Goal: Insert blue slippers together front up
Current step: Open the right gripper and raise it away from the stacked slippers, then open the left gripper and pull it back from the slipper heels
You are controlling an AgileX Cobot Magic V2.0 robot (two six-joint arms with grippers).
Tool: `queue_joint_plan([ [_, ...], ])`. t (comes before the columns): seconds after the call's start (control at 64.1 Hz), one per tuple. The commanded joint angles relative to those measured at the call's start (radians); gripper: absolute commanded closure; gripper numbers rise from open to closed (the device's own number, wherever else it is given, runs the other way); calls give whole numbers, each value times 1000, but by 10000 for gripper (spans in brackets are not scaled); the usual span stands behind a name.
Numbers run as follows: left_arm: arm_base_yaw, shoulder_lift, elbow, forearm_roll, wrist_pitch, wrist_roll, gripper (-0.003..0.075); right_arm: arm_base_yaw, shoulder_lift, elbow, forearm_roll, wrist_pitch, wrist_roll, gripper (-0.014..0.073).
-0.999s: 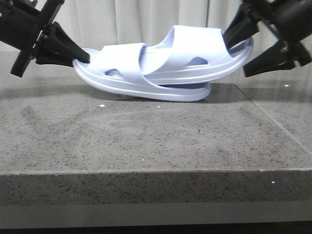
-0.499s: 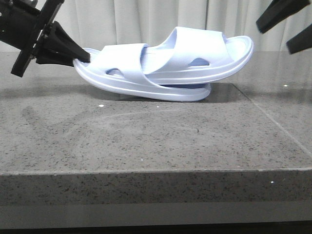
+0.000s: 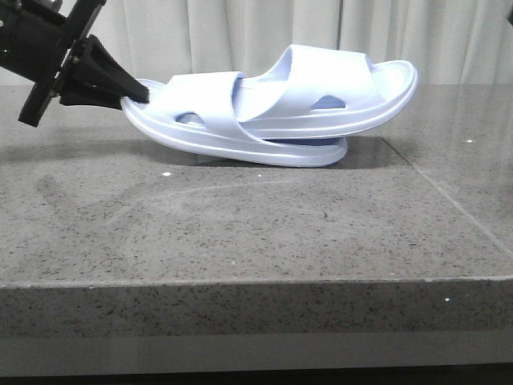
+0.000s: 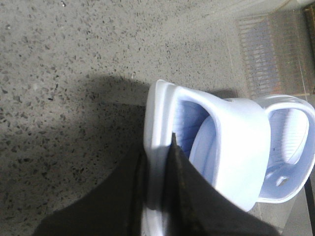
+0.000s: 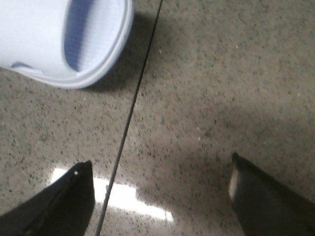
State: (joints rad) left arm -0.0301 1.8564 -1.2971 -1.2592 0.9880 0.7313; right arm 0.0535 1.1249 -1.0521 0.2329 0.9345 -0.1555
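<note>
The two blue slippers [image 3: 272, 112] lie nested together at the back of the dark stone table [image 3: 240, 224]. One is pushed through the other's strap, with its end raised at the right. My left gripper [image 3: 143, 93] is shut on the left end of the lower slipper's sole. In the left wrist view the black fingers [image 4: 184, 187] pinch the sole rim [image 4: 156, 147], with the straps [image 4: 236, 152] beyond. My right gripper [image 5: 160, 169] is open and empty above bare table. The raised slipper end [image 5: 64, 39] shows in the right wrist view, apart from the fingers. The right gripper is out of the front view.
A thin seam [image 5: 133, 108] runs across the table between two stone slabs. The table's front edge [image 3: 256, 281] is near the camera. A pale curtain [image 3: 240, 32] hangs behind the table.
My right gripper moved up and right, away from the raised slipper end, and left the front view. The slippers and my left gripper have stayed in place.
</note>
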Motion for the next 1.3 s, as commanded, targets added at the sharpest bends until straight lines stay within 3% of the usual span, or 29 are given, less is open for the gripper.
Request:
queue_joint_plan([
  [0.0, -7, -48, -30, -71, 24, -1, 741, 14, -89, 30, -37, -37, 48, 13],
  [0.39, -7, -48, -30, -68, 24, -1, 741, 15, -299, 215, -34, -37, 53, 13],
  [1.061, -8, -48, -30, -77, 24, -1, 741, 15, -308, 220, -34, -52, 53, 13],
  [1.28, -88, -48, -30, -141, -67, -1, 741, 15, -308, 220, -19, -52, 53, 13],
])
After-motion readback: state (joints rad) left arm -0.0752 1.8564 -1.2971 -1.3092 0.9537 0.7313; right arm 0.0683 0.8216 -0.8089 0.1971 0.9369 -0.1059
